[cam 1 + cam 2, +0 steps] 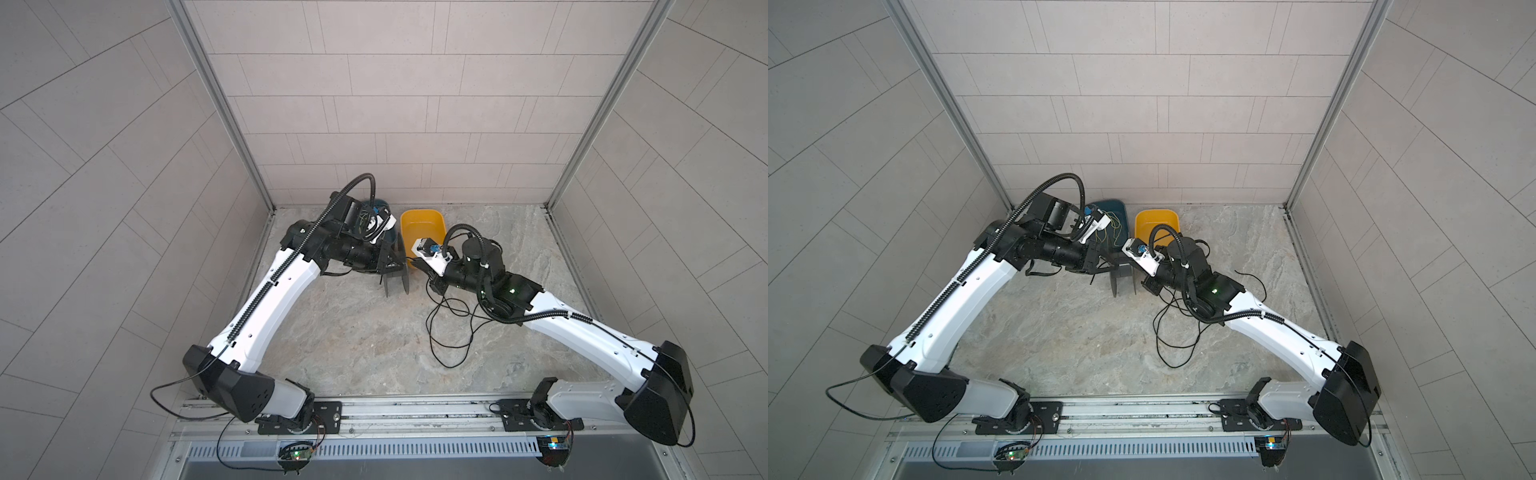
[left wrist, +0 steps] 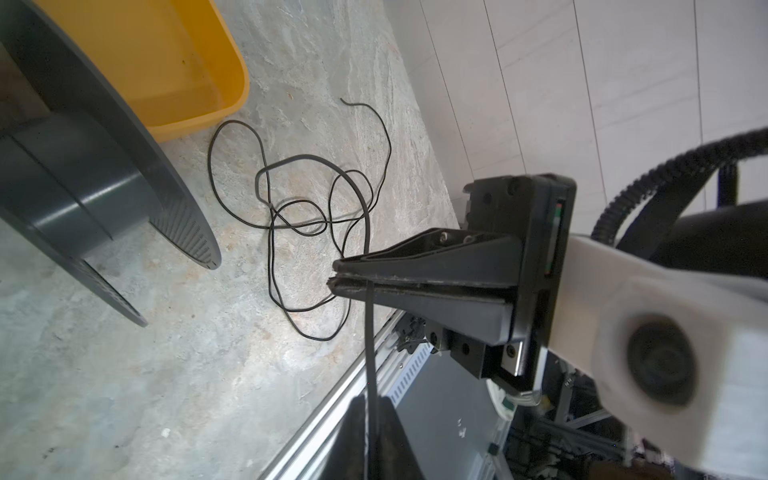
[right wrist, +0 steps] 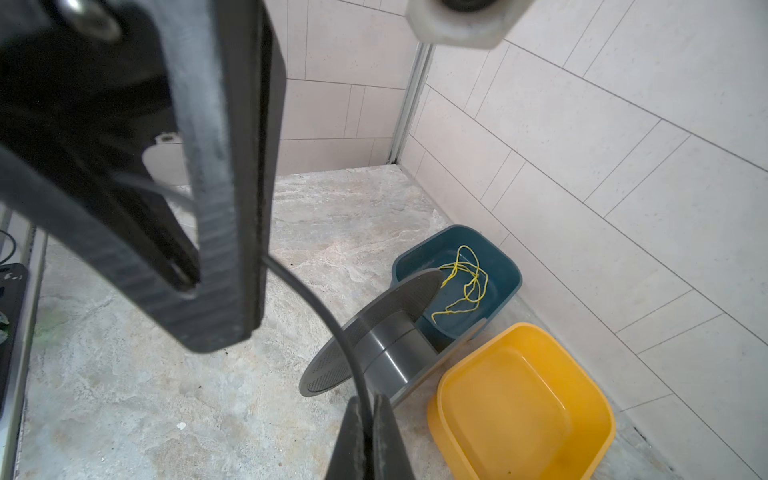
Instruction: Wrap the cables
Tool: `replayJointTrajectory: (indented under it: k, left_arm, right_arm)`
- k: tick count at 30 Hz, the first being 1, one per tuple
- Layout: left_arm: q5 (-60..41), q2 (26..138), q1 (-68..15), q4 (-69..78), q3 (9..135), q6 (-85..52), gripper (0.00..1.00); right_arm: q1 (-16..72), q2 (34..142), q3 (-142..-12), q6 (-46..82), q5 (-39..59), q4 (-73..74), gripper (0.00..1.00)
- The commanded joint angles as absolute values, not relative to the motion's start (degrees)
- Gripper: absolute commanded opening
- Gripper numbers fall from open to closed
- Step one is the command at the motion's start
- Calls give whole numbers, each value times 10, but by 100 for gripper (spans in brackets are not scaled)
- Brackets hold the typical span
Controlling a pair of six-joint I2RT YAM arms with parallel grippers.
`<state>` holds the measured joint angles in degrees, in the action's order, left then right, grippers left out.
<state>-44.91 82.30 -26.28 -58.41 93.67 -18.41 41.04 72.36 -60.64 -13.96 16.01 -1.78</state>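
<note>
Two tools (image 3: 195, 297) (image 2: 334, 279), one cable (image 2: 369, 332), one spool (image 3: 386, 349)

Pale grey tiled walls (image 1: 374, 104), marbled stone-look floor (image 1: 353, 332), aluminium corner posts (image 1: 224, 108), soft even light

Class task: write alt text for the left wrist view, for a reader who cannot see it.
The shut right gripper pinches a thin black cable whose loose loops lie tangled on the stone floor. A grey spool and yellow tub stand nearby.
</note>
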Motion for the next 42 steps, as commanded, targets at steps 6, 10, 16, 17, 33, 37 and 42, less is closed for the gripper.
replayJointTrajectory:
  k: [6, 10, 16, 17, 33, 37, 42]
  left_arm:
    - [-405, 804, -255, -571, 940, -187, 58]
    - [-389, 793, -241, -554, 932, -203, 68]
    - [-334, 782, -206, -502, 878, -252, 69]
    - [-322, 781, -202, -489, 864, -262, 69]
    - [-54, 818, -261, -368, 766, -360, 58]
    - [-16, 844, -280, -341, 765, -358, 54]
    - [14, 895, -294, -344, 786, -352, 50]
  right_arm:
    - [410, 652, -546, -154, 49, 0, 0]
    - [411, 612, -498, -153, -26, 14, 0]
    - [411, 564, -443, -123, -128, 11, 0]
    - [410, 555, -434, -114, -143, 10, 0]
    - [411, 503, -388, -5, -206, -29, 0]
    - [410, 509, -392, 1, -203, -35, 0]
    - [411, 512, -400, 8, -201, -40, 0]
